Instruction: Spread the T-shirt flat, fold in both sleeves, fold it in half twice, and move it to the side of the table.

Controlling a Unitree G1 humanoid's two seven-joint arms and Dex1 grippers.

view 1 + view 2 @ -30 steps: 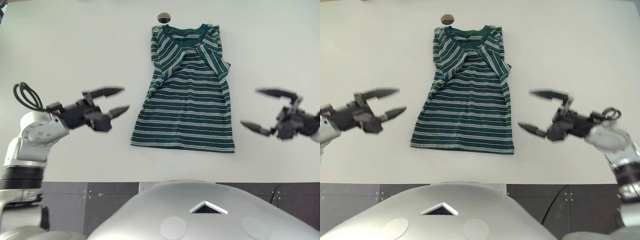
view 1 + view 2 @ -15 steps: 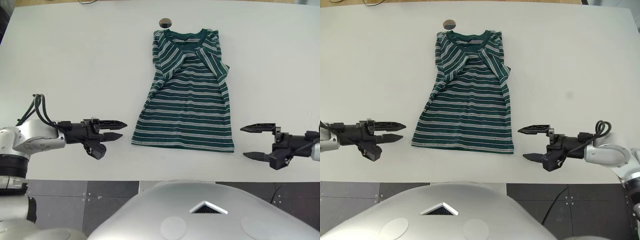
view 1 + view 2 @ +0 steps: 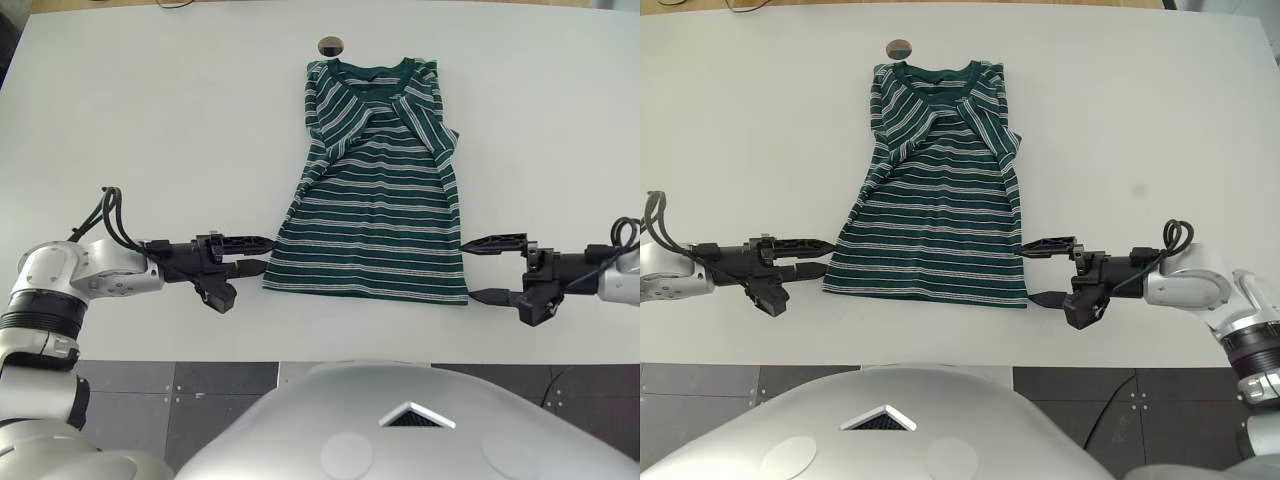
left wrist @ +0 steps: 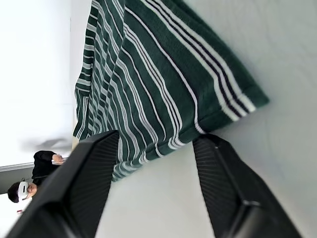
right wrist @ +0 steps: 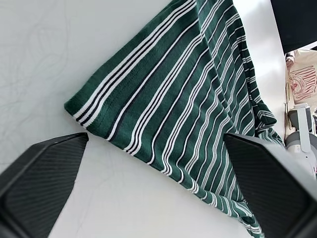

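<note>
A dark green T-shirt point(image 3: 375, 195) with white stripes lies flat on the white table point(image 3: 150, 130), collar at the far end, both sleeves folded in over the chest. My left gripper point(image 3: 262, 255) is open and low at the hem's left corner, fingertips just short of the cloth. My right gripper point(image 3: 474, 270) is open at the hem's right corner, one finger at that corner, the other farther up the shirt's side edge. In the left wrist view the hem corner point(image 4: 247, 96) lies beyond the right finger. In the right wrist view the other hem corner point(image 5: 81, 109) lies just ahead of the fingers point(image 5: 44, 173).
A small round dark disc point(image 3: 330, 45) sits on the table just beyond the collar's left side. Bare white tabletop stretches to both sides of the shirt. The table's near edge point(image 3: 150, 362) runs just behind both grippers.
Both grippers have dropped toward the table and moved inward to the bottom corners of the shirt. The shirt has not moved.
</note>
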